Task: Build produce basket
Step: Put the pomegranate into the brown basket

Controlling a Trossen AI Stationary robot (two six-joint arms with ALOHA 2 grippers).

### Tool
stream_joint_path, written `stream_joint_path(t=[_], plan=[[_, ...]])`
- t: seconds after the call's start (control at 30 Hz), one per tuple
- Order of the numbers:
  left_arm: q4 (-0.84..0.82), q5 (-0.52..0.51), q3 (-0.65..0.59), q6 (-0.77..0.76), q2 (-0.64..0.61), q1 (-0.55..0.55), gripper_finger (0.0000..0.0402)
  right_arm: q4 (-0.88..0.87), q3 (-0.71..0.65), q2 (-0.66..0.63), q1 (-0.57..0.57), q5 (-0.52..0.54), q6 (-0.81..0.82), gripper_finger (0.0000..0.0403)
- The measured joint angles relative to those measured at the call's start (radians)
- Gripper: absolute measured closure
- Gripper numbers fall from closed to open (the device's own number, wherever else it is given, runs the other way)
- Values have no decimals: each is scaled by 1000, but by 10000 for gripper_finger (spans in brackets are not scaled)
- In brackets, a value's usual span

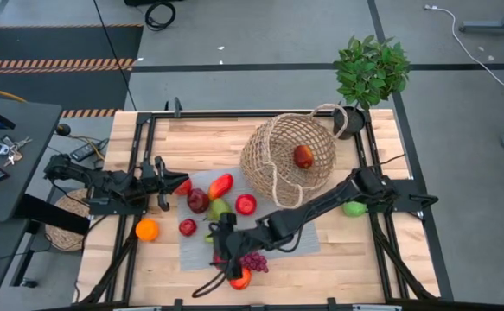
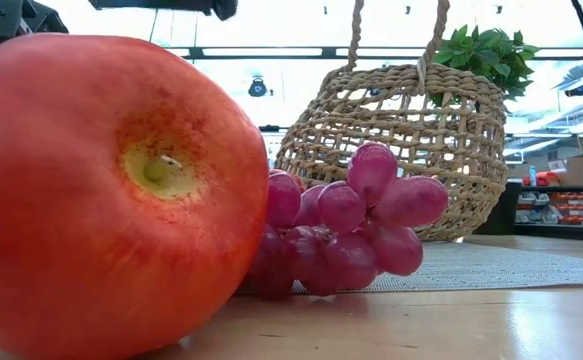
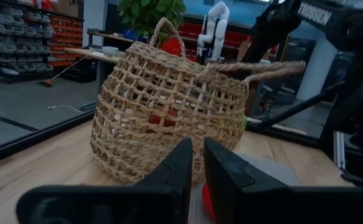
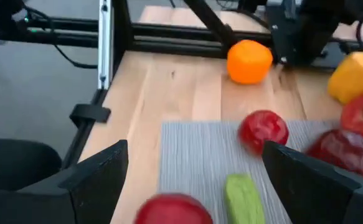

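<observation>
While the basket stands upright toward the back of the bench, mouth facing up and one red apple inside it, most of the produce is spread on and around a grey mat in front of it; a long red pepper, a dark red fruit, a green pear, a round red fruit and a smaller red one sit close together on the mat, an orange rests on the bare wood off the mat's left edge, a green fruit lies by the right arm near the right rail, and a bunch of purple grapes touches a red-orange fruit at the front edge; the left claw hangs just left of the pile with its fingers pressed together and nothing between them, pointing toward the basket; the right claw reaches across the mat to the front of the pile, its fingers spread wide and empty above the mat, with the small red fruit and the pear just ahead of them; a potted plant stands at the back right corner, just behind the basket's handle.
</observation>
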Motion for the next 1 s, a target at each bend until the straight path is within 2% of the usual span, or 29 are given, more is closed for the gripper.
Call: stream_joint_path(t=[0.1,0.47,1.0], plan=[[9,0,0,-1,10,0,353,-5,1,12,8,34,6,31],[-6,1,0,-1,24,0,353,-42,-10,49,18,18,-34,31],[-8,0,0,-1,44,0,353,15,-8,180,19,-63,-89,5]])
